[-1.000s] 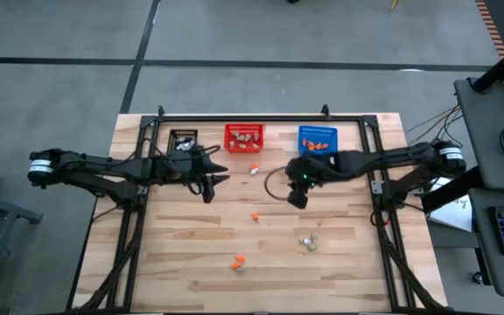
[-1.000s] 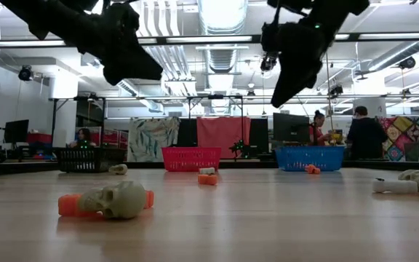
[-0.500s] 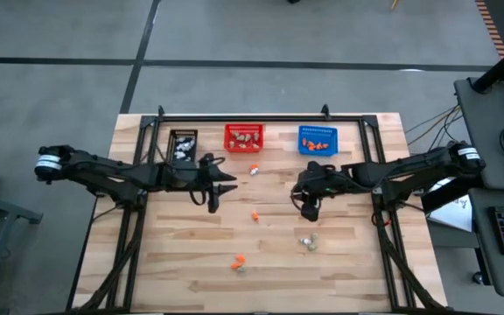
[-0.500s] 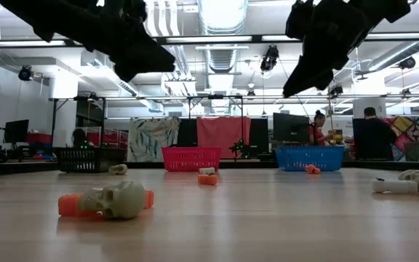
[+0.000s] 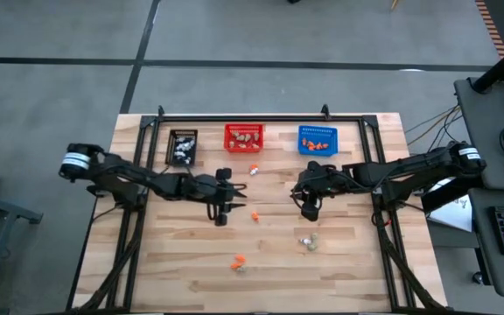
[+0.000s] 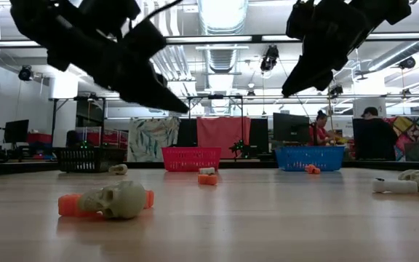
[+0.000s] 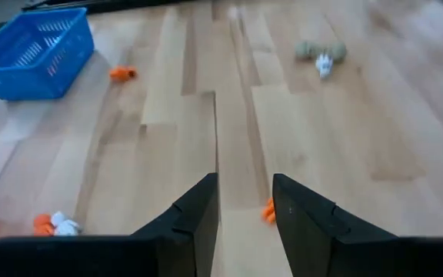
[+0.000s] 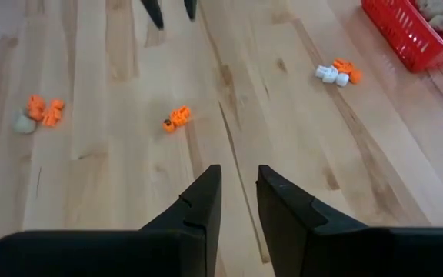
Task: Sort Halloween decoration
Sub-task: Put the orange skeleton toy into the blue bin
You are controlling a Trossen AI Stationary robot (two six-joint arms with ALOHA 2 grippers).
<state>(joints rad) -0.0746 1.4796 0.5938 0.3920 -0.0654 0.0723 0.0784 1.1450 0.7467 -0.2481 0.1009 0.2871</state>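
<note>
Probably light, hard and skittery: orange trinket (image 5: 255, 215) loose mid-bench (image 5: 348, 262), just beside left gripper (image 5: 220, 218), best pinched across its middle; both sets of jaws slightly spread, empty.

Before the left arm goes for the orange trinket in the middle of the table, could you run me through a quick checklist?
1. Left gripper empty, fingers apart: ok.
2. Orange trinket free on the table, nothing on it: ok.
3. Left gripper directly over the trinket: not ok, it is off to one side.
4. Right gripper clear of the trinket: ok, it hovers well apart.
5. Blue basket unblocked: ok.
</note>
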